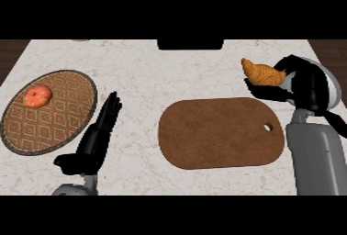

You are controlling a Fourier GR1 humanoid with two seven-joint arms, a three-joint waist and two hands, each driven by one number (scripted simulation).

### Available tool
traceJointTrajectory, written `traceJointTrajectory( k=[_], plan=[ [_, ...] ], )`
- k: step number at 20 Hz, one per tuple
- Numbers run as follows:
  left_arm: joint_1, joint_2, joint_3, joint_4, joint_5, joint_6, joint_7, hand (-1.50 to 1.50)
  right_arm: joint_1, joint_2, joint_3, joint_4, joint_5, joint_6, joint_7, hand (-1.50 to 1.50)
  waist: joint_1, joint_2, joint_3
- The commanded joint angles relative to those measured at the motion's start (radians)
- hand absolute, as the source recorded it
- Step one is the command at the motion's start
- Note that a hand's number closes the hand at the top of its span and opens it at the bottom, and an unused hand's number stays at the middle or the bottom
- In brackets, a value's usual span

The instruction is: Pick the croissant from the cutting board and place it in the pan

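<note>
Nearest, at the front edge of the pale marble desk [149,73], two grey forearms come in. On the left side the left hand [102,126] is black and lies low over the desk, its fingers straight and together, pointing toward the far edge; it holds nothing. It is just beside the right rim of a round woven mat with a brown diamond pattern [58,124], which lies near the left edge of the desk. On the far part of this mat rests a small red-orange round fruit, like a tomato [38,96].

Toward the right side, in the middle depth of the desk, lies the brown wooden cutting board with rounded corners [220,133]. It has a small hole near its right edge, and nothing lies on it.

Farther, beyond the far right corner of the board, the right hand [288,85] is raised, and its black fingers are curled around the golden-brown croissant [261,73]. The croissant is off the board, with its pointed end up toward the far edge. Behind the hand, near the right edge of the desk, a grey round pan [332,82] is partly hidden by the hand and wrist. I cannot tell if the croissant is already above the pan or only beside it.

At the far edge, in the middle, stands a dark rectangular object [190,44].
</note>
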Motion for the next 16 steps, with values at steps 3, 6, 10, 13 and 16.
traceJointTrajectory(
  k=[3,6,10,13,16],
  plan=[
    [0.041,-0.013,-0.036,-0.091,-0.015,0.003,0.038,0.0,-0.035,-0.148,-0.164,0.251,-0.084,-0.155,-0.181,1.5,0.022,0.006,0.002],
    [-0.019,0.015,0.012,-0.054,0.021,-0.039,0.052,0.0,-0.071,-0.21,-0.196,0.372,-0.052,-0.272,-0.259,1.5,0.027,0.01,0.002],
    [0.042,-0.02,-0.036,-0.044,-0.026,-0.014,-0.005,0.0,-0.101,-0.245,-0.237,0.552,-0.041,-0.454,-0.359,1.5,0.036,0.013,0.003],
    [0.008,0.002,0.0,-0.04,-0.002,-0.033,0.014,0.0,-0.192,-0.318,-0.337,0.669,-0.164,-0.476,-0.44,1.5,0.044,0.017,0.004],
    [-0.058,-0.018,0.008,0.017,-0.003,-0.031,0.014,0.0,-0.235,-0.382,-0.376,0.802,-0.198,-0.504,-0.545,1.5,0.048,0.026,0.005]
  ],
)
